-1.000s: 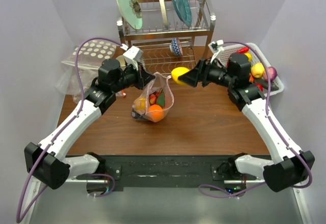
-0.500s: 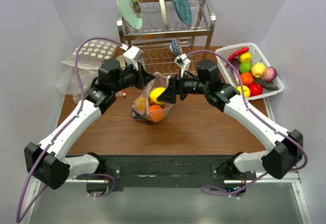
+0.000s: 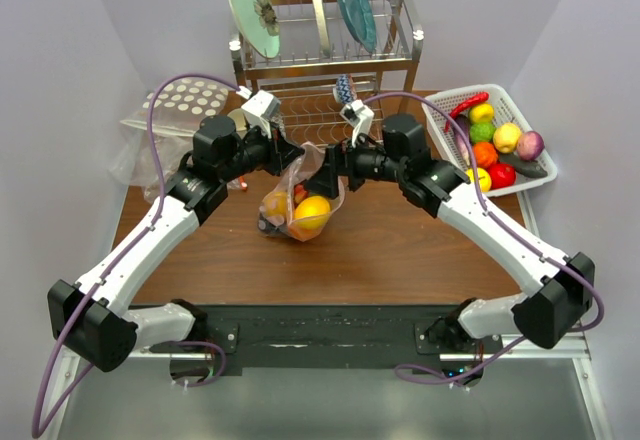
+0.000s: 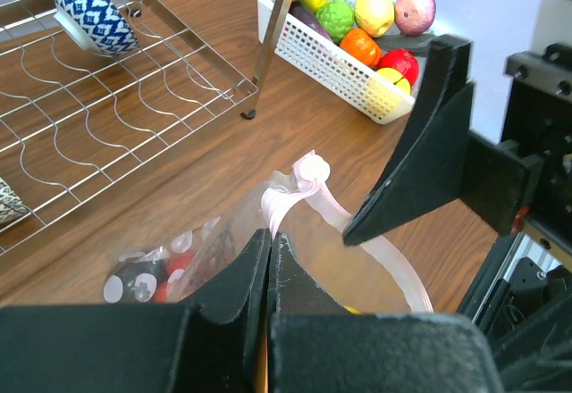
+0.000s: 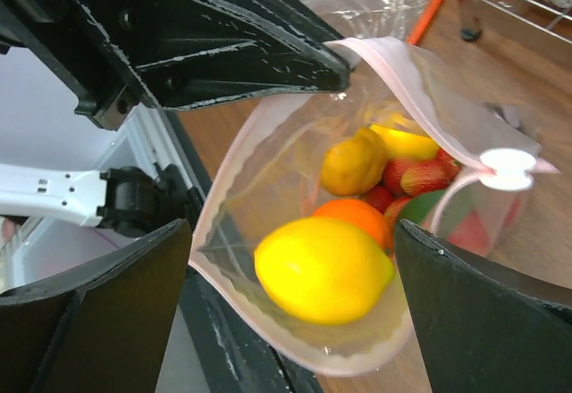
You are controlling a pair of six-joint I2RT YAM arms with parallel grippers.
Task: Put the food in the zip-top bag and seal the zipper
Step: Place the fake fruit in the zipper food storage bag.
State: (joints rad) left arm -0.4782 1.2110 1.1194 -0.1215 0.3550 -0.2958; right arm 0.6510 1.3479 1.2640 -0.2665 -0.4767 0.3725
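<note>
The zip-top bag (image 3: pixel 328 190) lies at the middle of the bench (image 3: pixel 400 250), its mouth lifted and gaping toward the right arm. The left arm (image 3: pixel 150 240) reaches in from 8 o'clock. Its jaws are pinched tight on the mouth edge at the bag's 10 o'clock, gripping the pink zipper (image 4: pixel 299 198) just beside the white slider tab (image 4: pixel 313 170).

The right arm (image 3: pixel 490 230) comes from 4 o'clock. Its jaws are spread wide and hold nothing, poised at the bag's 2 o'clock with one finger on either side of the opening.

Inside the bag, the right wrist view shows a lemon (image 5: pixel 322 268) nearest the mouth. Behind it are an orange (image 5: pixel 362 216), a smaller yellow fruit (image 5: pixel 355 165), red berries (image 5: pixel 416 177) and a green piece (image 5: pixel 447 210).

More toy food fills the white basket (image 4: pixel 331 62) at 2 o'clock. A dish rack (image 3: pixel 320 70) stands at 12 o'clock, and a polka-dot bag (image 3: pixel 185 100) sits at 10 o'clock.
</note>
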